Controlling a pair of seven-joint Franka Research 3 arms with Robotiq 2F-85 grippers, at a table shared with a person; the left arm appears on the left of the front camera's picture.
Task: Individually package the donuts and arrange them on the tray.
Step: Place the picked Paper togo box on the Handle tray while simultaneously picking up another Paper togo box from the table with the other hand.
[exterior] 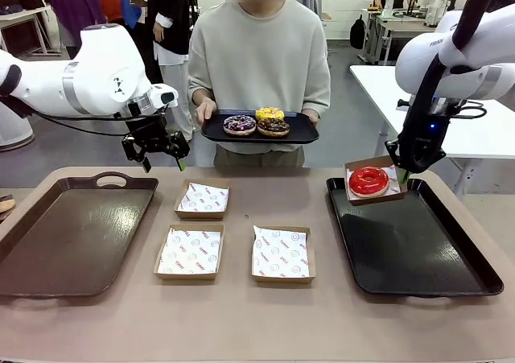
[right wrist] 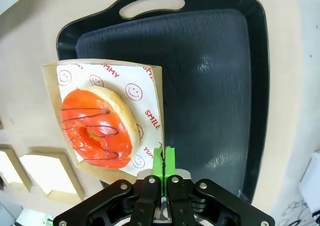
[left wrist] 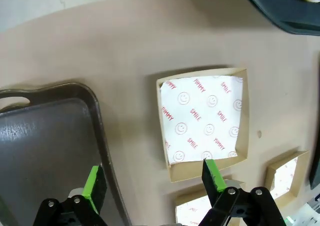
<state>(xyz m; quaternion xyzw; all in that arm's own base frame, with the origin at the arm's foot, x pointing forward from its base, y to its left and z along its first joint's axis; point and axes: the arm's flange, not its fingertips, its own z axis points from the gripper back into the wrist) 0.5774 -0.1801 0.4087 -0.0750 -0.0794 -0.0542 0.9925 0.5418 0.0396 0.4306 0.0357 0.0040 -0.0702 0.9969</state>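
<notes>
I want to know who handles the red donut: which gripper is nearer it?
Right. The right gripper pinches the edge of the box holding the red donut; the left gripper hovers open far across the table.

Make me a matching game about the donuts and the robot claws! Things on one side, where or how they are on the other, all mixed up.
Things:
1. red donut
2. yellow donut
3. left claw
4. right claw

Where or how:
A. open, above the table
B. on the tray that the person holds
C. shut on the edge of a box
D. lying in that paper-lined box

Pairs: 1-D, 2-B, 3-A, 4-C.
</notes>
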